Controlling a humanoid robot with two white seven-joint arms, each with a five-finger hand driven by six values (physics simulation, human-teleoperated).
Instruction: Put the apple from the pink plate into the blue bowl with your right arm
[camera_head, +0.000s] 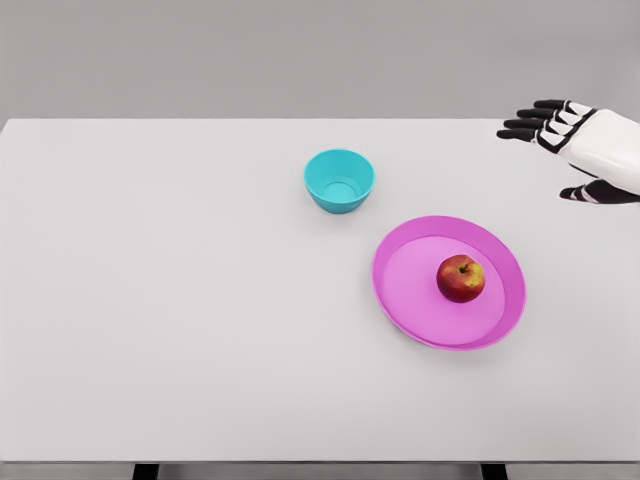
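Table (200, 350) front edge is nearest, white top, two dark legs just visible beneath at the bottom of the view. Next in: pink plate (400, 300), sitting at roughly 4 o'clock from table centre, flat on the surface, raised rim all round. Apple (461, 278) is on the plate, red with a yellow patch, stem up, resting slightly off-centre toward the plate's 3 o'clock side, well clear of the rim. Upright, nothing in contact with it except the plate.

Blue bowl (339, 180) sits at 11 o'clock from the plate, near but clearly apart, a strip of bare table between them. Bowl is upright, open side up, interior looks empty.

Right hand (575, 150) comes in from the right edge at about 2 o'clock from the plate, well apart from both plate and apple. White palm shell, black fingers (530, 120) extended toward 9 o'clock, lying side by side with small gaps, relaxed and holding nothing. Thumb (590, 193) hangs separately below the palm, also pointing left. Can't tell whether the hand is above the table or touching it.

Left arm not visible.
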